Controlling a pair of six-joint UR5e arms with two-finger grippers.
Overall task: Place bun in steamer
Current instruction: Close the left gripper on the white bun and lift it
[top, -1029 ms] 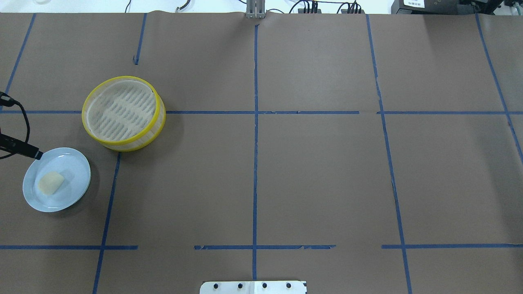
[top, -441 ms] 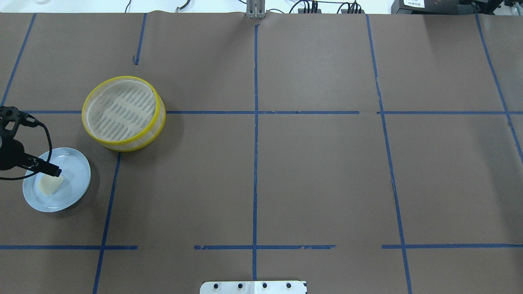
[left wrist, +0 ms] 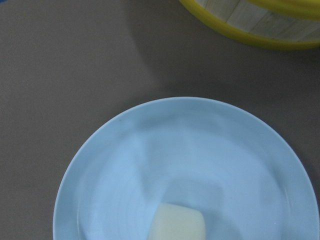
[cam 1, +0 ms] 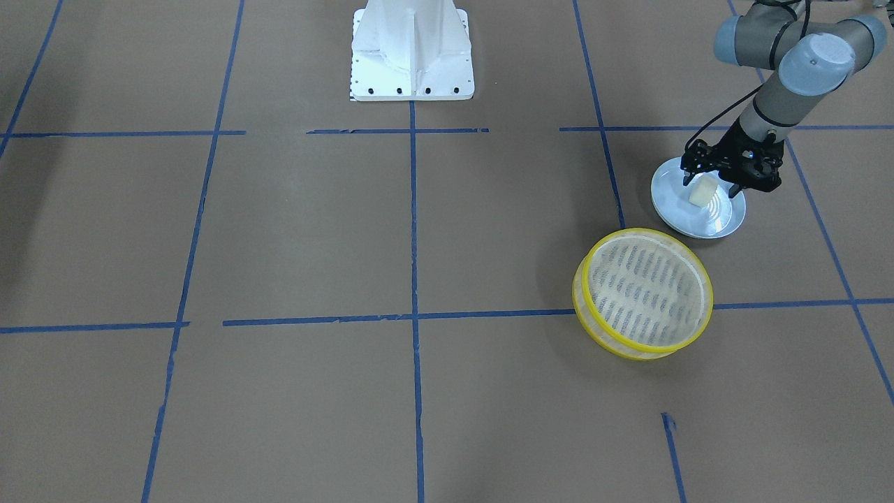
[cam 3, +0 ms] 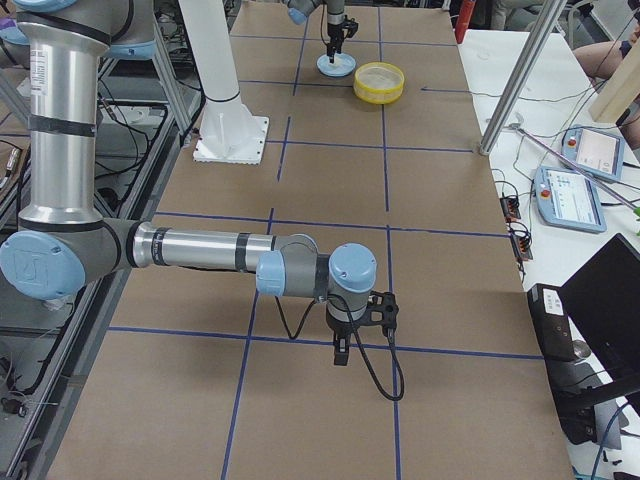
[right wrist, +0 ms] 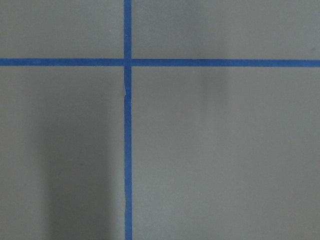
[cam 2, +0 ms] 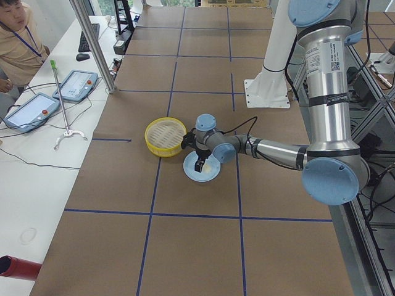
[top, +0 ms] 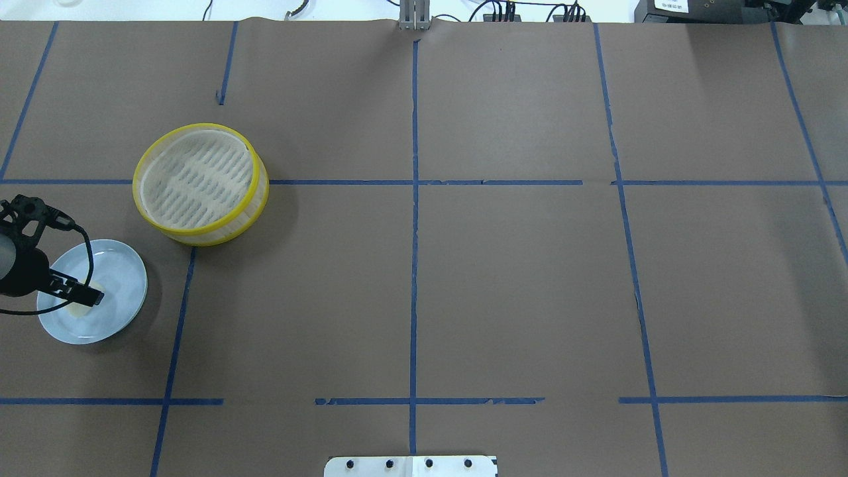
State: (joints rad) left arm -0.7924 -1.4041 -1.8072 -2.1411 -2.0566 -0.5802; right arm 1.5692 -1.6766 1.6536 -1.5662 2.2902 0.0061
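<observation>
left gripper (cam 1: 709, 187) is spread apart, straddling the bun (cam 1: 702, 191), so I'd sink lower, keep it centred and squeeze gently without scraping the plate (cam 1: 698, 225) underneath.

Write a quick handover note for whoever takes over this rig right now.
The left gripper is open, fingers either side of the bun, not closed on it.
The right gripper hangs over the table, far from the job; open or shut cannot be told.
The bun lies on the pale blue plate; the steamer beside it is empty.
Done: approach. Left: grasp, lift, carry to the steamer, release.
</observation>
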